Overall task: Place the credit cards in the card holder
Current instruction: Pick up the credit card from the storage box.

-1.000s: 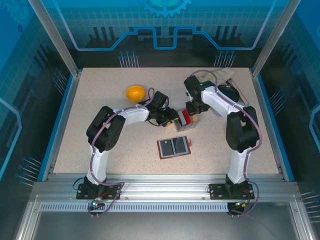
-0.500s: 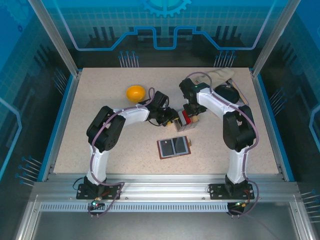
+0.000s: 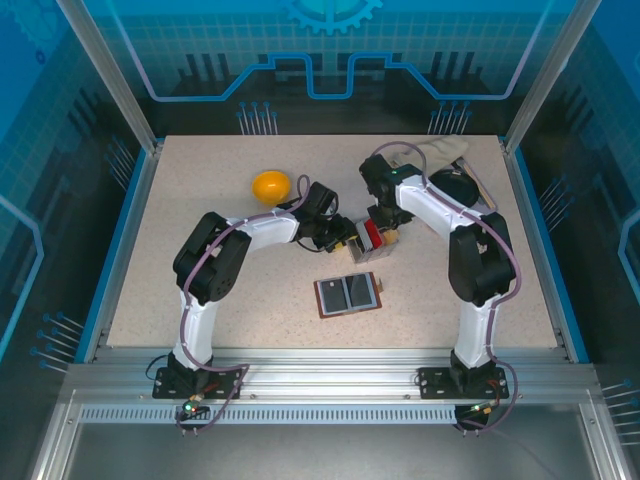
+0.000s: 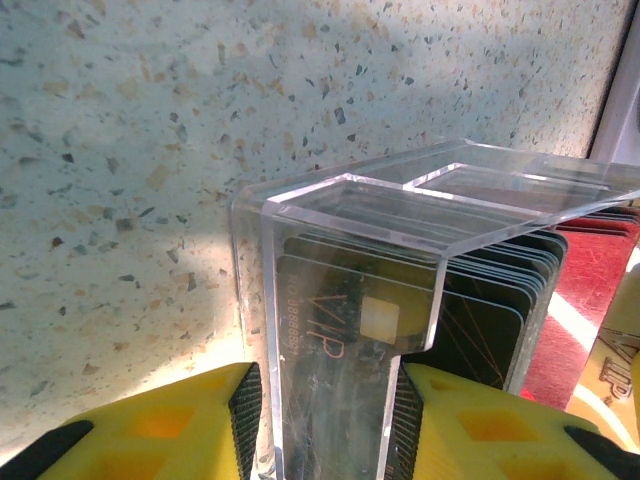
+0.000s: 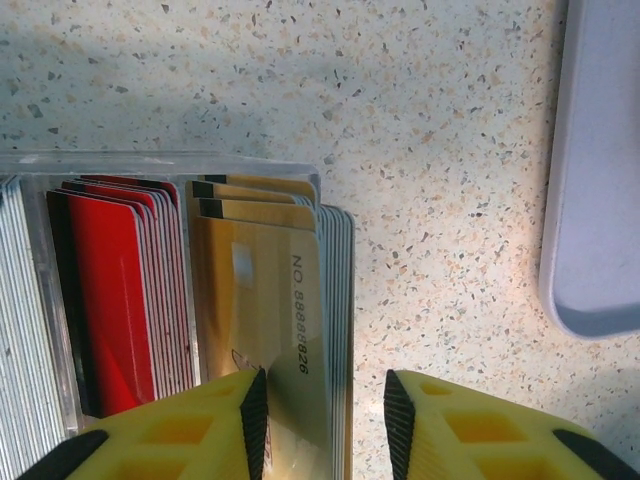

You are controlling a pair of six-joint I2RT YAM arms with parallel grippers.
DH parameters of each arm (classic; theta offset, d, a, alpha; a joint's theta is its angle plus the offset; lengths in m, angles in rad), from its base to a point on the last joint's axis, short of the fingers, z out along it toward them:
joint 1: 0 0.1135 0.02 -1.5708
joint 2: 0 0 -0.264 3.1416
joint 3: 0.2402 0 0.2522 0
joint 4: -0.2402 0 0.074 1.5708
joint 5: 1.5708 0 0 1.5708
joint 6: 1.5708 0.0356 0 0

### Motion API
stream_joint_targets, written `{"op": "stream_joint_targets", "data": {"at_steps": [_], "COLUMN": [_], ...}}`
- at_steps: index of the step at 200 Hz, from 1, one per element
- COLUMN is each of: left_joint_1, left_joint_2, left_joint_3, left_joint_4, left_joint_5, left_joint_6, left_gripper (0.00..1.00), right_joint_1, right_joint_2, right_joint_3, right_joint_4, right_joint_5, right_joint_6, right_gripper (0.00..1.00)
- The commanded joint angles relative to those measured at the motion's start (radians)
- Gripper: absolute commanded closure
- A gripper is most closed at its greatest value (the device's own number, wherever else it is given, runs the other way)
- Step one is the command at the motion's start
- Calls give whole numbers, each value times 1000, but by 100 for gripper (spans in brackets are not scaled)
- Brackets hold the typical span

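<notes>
The credit cards stand on edge in a clear tray box (image 3: 368, 243) at mid-table: gold ones (image 5: 265, 290), red ones (image 5: 115, 290) and black VIP ones (image 4: 340, 310). My left gripper (image 4: 330, 400) is shut on the box's clear end wall (image 4: 340, 215), a pad against each side. My right gripper (image 5: 325, 410) straddles the gold and grey cards at the box's other end. It is open, its left pad at the gold card and its right pad off the stack. The card holder (image 3: 349, 294) lies open and flat nearer the arms, grey-blue pockets up.
An orange bowl (image 3: 271, 186) sits at the back left of the tray box. A dark round object (image 3: 455, 186) and a pale cloth (image 3: 440, 150) lie at the back right. A pale grey rounded edge (image 5: 600, 170) lies right of the right gripper.
The right gripper's jaws have narrowed around the gold cards, and its arm has shifted slightly. The left arm and the box have stayed put.
</notes>
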Motion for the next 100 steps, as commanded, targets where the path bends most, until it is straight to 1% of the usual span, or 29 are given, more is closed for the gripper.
{"op": "stream_joint_targets", "data": {"at_steps": [1,37,52,62,82,100], "left_joint_1": [-5,-5,-5,-5,-6,-7], "left_joint_2": [44,44,44,44,43,42], "left_joint_3": [-10,-12,-12,-12,-12,-12], "left_joint_4": [-123,-121,-120,-120,-120,-120], "left_joint_5": [-37,-34,-35,-35,-33,-34], "left_joint_6": [19,15,16,15,16,16], "left_gripper": [58,58,58,58,58,58], "right_joint_1": [4,4,6,7,7,8], "right_joint_2": [-41,-42,-45,-48,-57,-70], "right_joint_3": [-5,-7,-7,-8,-6,-5], "right_joint_4": [-26,-28,-28,-28,-32,-30], "right_joint_5": [39,28,27,23,23,23], "right_joint_6": [-3,-4,-3,-3,2,5], "right_gripper": [66,74,75,78,79,82]}}
